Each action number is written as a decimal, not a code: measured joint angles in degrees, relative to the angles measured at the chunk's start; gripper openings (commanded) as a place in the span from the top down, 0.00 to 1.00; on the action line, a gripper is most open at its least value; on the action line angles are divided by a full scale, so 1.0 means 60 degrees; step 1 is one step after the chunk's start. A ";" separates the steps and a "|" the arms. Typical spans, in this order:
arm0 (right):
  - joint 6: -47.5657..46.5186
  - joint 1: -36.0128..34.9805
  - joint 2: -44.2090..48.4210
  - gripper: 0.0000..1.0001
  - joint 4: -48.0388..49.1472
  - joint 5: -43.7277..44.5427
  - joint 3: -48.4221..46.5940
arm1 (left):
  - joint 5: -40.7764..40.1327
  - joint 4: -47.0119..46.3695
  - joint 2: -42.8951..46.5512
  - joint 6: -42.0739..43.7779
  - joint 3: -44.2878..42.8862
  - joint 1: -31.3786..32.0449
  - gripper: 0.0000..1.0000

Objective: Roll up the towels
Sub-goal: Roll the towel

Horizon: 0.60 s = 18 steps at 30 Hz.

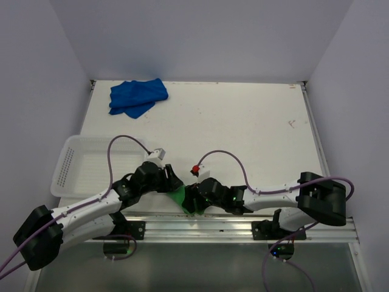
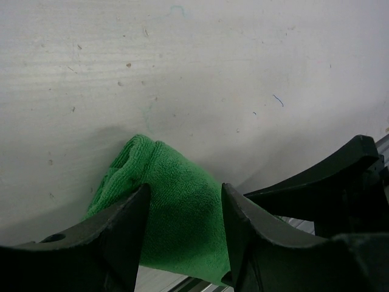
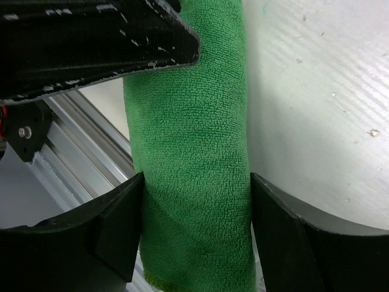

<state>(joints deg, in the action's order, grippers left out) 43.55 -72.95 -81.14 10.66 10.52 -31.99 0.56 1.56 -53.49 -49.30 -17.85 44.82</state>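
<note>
- At the table's [image 1: 243, 121] near edge, the green towel [image 3: 188, 121] lies as a tight roll just beside the aluminium rail [image 3: 79, 140]. Any tug towards you could drag it over the lip and off the surface.
- Your left gripper [image 2: 185, 194] is part open around one end of the roll, with cloth bunched between its fingers. If you lift from that end alone, the free layers may peel open.
- Your right gripper [image 3: 196, 182] has a finger against each flank of the roll. No pinch shows in the cloth, so you cannot tell from here whether it is holding or has let go. If it is slack, a pull from the left would unwind the roll rather than move it.
- The two grippers sit very close together over the roll, and a left finger crosses the right wrist view. A careless swing could knock them together or snag the terry cloth.
- The white basket [image 1: 65, 164] stands just beside your left arm. A wide elbow move could shove it.
- At the far left corner, the blue towel [image 1: 137, 97] lies crumpled and unrolled. Rolled from that heap, it would likely come out lumpy and spring loose, so flatten it first.
</note>
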 measured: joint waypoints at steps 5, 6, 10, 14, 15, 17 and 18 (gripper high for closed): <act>0.0087 0.0000 -0.0222 0.48 0.0386 -0.0255 0.0109 | -0.0022 0.0000 0.0040 -0.0117 0.0040 0.0018 0.44; 0.0095 0.0000 -0.0222 0.52 0.0412 -0.0259 0.0109 | -0.0029 0.0007 0.0047 -0.0120 0.0040 0.0018 0.44; 0.0026 -0.0007 -0.0219 0.64 0.0444 -0.0226 0.0109 | -0.0109 0.0058 0.0062 -0.0127 0.0029 0.0036 0.42; -0.0171 -0.0197 -0.0211 0.69 0.0423 0.0171 0.0102 | -0.0219 0.0627 -0.0062 -0.0168 -0.0408 0.0055 0.27; -0.0222 -0.0284 -0.0211 0.71 0.0408 0.0342 0.0084 | -0.0244 0.0871 -0.0157 -0.0189 -0.0637 0.0055 0.18; -0.0372 -0.0561 -0.0211 0.72 0.0295 0.0914 0.0007 | -0.0321 0.1341 -0.0310 -0.0186 -0.1064 0.0095 0.11; -0.0441 -0.0721 -0.0211 0.74 0.0222 0.1228 -0.0044 | -0.0390 0.1661 -0.0393 -0.0197 -0.1319 0.0109 0.08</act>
<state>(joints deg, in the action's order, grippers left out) 40.91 -77.28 -82.41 11.99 17.89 -32.25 -1.78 11.53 -55.86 -50.48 -25.76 45.47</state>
